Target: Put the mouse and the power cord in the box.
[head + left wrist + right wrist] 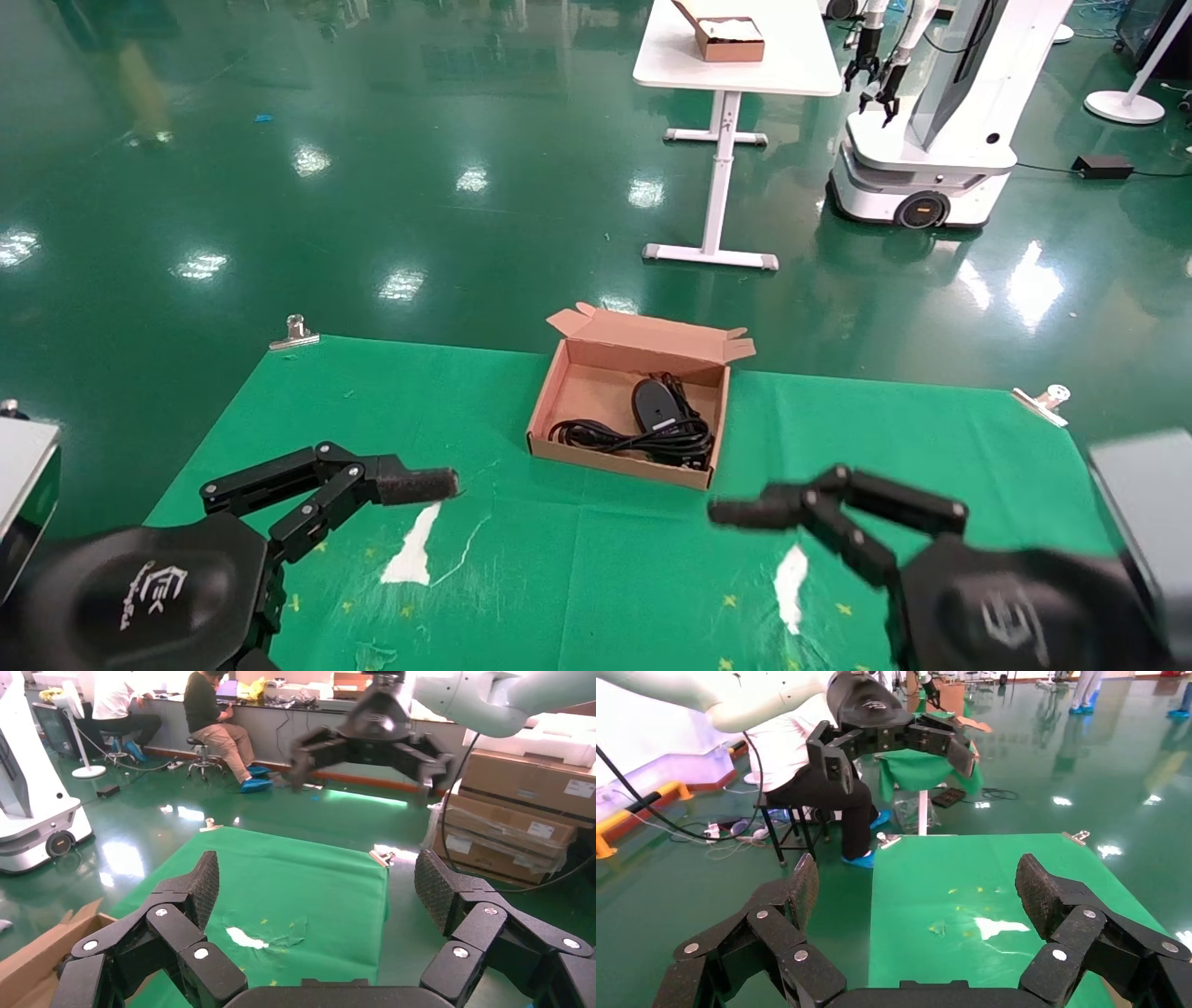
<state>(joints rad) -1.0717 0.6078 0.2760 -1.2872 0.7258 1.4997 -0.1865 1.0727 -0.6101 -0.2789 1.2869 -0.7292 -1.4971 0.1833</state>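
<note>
The box (616, 460) stands open at the middle of the green table, its flap lid tilted back. Inside it lies the mouse (655, 403), with the power cord (626, 434) looped in front of it on the box floor. My left gripper (438, 485) hovers open and empty over the cloth, to the left of the box and nearer me. Its own wrist view shows the jaws (320, 881) wide apart and a corner of the box (35, 959). My right gripper (731, 513) mirrors it on the right, also open with nothing between its fingers (916, 881).
The green cloth has white torn patches (414, 545) (792, 573) in front of me. Metal clips (296, 331) (1048, 399) hold its far corners. Beyond stand a white table (736, 65) with a smaller brown box and another robot (931, 140). Cartons (520, 811) are stacked off the right edge.
</note>
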